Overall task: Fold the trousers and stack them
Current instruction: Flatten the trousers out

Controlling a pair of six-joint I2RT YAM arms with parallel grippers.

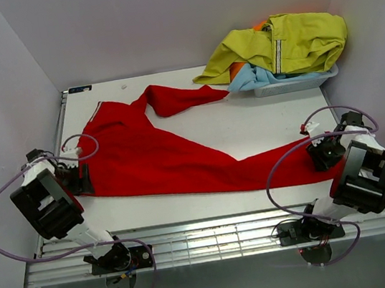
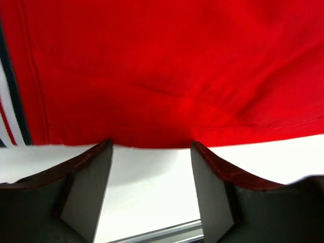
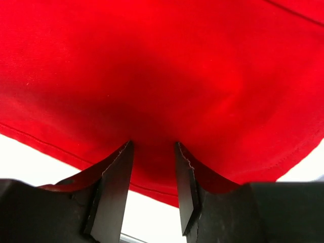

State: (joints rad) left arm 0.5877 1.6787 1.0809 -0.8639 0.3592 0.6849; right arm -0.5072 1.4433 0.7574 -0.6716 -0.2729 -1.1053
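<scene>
The bright red trousers lie spread across the white table. The waist end is at the left. One leg runs to the right front and the other bends toward the back middle. My left gripper is open at the left edge of the trousers. In the left wrist view its jaws stand wide apart with the tips at the hem of the red cloth, and nothing is between them. My right gripper is open at the leg end. In the right wrist view it straddles the hem of the red cloth.
A pale basket stands at the back right. It holds a yellow-green zip jacket, a light blue garment and something orange. White walls close in the table on three sides. A metal rail runs along the front.
</scene>
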